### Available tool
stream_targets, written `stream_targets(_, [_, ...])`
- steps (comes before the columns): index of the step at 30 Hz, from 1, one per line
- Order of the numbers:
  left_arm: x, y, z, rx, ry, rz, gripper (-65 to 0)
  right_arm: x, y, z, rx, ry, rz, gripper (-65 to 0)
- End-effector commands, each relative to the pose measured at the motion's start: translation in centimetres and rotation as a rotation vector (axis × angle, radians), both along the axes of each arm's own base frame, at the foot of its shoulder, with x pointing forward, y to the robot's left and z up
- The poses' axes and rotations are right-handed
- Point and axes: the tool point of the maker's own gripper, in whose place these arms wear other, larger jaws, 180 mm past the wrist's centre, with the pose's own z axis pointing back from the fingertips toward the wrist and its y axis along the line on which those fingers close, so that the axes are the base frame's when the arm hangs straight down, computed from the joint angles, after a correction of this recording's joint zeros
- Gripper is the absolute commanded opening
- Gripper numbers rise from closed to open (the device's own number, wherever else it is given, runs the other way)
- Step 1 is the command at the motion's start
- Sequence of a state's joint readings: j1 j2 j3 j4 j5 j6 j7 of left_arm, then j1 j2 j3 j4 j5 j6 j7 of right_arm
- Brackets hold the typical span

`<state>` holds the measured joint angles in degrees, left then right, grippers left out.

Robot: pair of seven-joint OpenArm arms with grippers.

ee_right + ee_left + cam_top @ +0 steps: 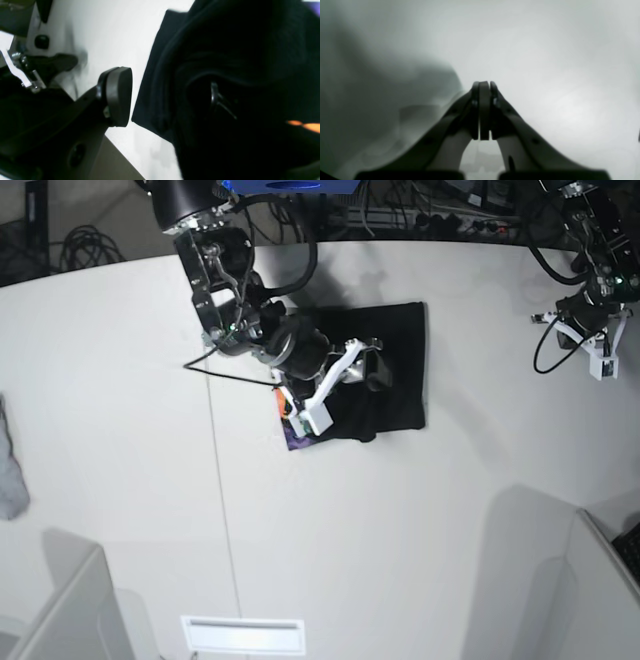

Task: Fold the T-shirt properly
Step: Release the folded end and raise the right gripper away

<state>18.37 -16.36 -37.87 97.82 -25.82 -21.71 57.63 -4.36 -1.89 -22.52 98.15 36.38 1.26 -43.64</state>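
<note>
A small grey cloth [10,470] lay far off to the left of the T-shirt, at the edge of the white table [400,520].

The T-shirt [395,370] was the big thing in the middle. It was black and folded into a rough square, lying flat on the table. At its lower left corner a bit of orange and purple print [291,425] peeked out.

The right arm [230,280] reached down over the left part of the T-shirt. The right gripper [368,360] hung well above the black cloth. In the right wrist view, one dark round pad [117,96] stood out over the bare table just left of the T-shirt's edge, and the other finger [215,97] was above the dark folds. The jaws stood wide apart there. No cloth was pinched between them.

Far to the right of the T-shirt, well away from it, the left arm [595,270] hung near the table's edge. The left gripper [483,86] had its two fingers pressed tight together, with nothing between them. Below it was only bare, blurry table.
</note>
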Motion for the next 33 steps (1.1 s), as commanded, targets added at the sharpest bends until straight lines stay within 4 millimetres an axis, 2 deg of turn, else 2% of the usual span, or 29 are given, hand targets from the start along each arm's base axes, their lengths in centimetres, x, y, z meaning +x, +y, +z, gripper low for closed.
stream_targets(1, [0.6,0.4,1.0,0.019,-0.032,-0.013,-65.0,0.8,0.9,1.8,0.040,-0.049,0.001,-29.6])
stream_targets(8, [0.6,0.3,0.9,0.015,-0.032,-0.011,-65.0,0.9,2.9,3.1,0.037,-0.084,0.061,-29.6])
stream_targets(14, [0.7,0.3,1.0,0.017,-0.034,-0.013,-65.0,-0.6,6.3,4.2,0.063,-0.098,0.151,-29.6])
stream_targets(17, [0.8,-0.1,1.0,0.008,-0.040,-0.020,-65.0,-0.7,6.6,5.1,0.069,-0.126,0.167,-29.6])
stream_targets(19, [0.9,-0.3,1.0,0.005,-0.041,-0.023,-65.0,0.4,4.7,4.8,0.053,-0.132,0.121,-29.9])
stream_targets(21, [0.9,-0.9,1.0,-0.006,-0.050,-0.023,-65.0,1.2,2.8,3.9,0.028,-0.122,0.076,-34.4])
stream_targets(23, [1.1,-1.9,1.1,-0.025,-0.069,-0.022,-65.0,1.9,0.5,2.9,0.005,-0.107,0.022,-44.7])
stream_targets(26, [1.8,-3.9,1.6,-0.045,-0.104,-0.056,-65.0,2.6,-2.6,2.0,-0.014,-0.084,-0.063,-65.0])
stream_targets(31, [2.8,-8.9,1.0,-0.111,-0.117,-0.167,-65.0,3.2,-7.7,1.1,-0.034,-0.059,-0.211,-65.0])
stream_targets(33, [2.9,-10.3,0.7,-0.138,-0.117,-0.183,-65.0,3.3,-9.2,0.9,-0.041,-0.051,-0.256,-65.0])
